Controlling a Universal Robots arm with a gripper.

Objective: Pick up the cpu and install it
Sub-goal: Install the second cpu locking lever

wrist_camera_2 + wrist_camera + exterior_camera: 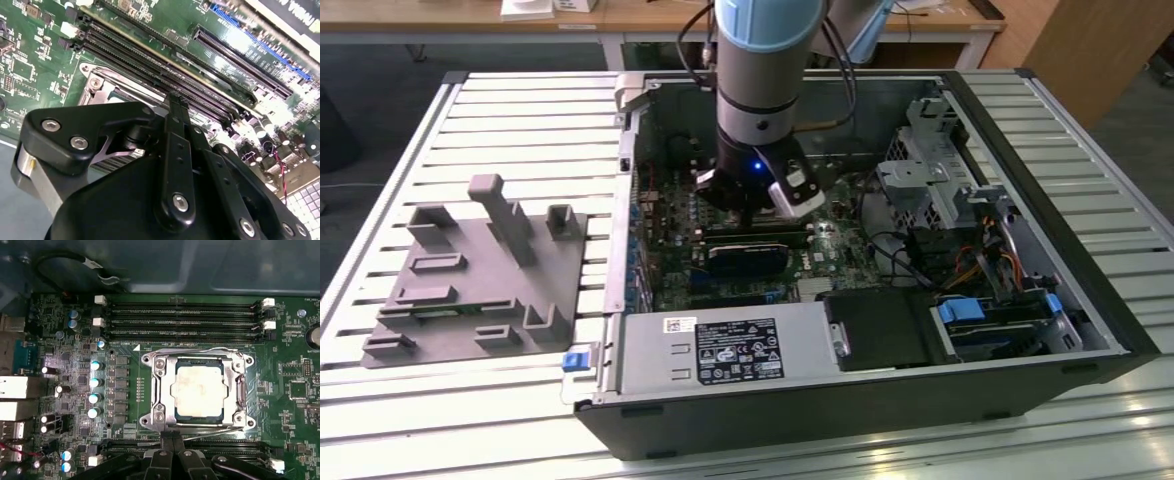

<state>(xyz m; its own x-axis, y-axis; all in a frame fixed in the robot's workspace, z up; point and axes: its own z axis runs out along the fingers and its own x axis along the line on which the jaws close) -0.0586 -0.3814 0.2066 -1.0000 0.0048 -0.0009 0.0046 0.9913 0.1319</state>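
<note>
Pincer (172, 440) fingers pressed together, holding nothing, hovering just beside the socket frame (156, 390) edge in the first wrist view. Cpu (196, 391) sits flat inside the socket, silver top up, frame around it. Black memory slots (182, 320) run on both sides of the socket on the green motherboard (295, 355). In the exterior view the arm (767, 80) reaches down into the open computer case (1014, 130); grey tray (467, 270) lies on the slatted tabletop (494, 110) at the exterior view's left.
</note>
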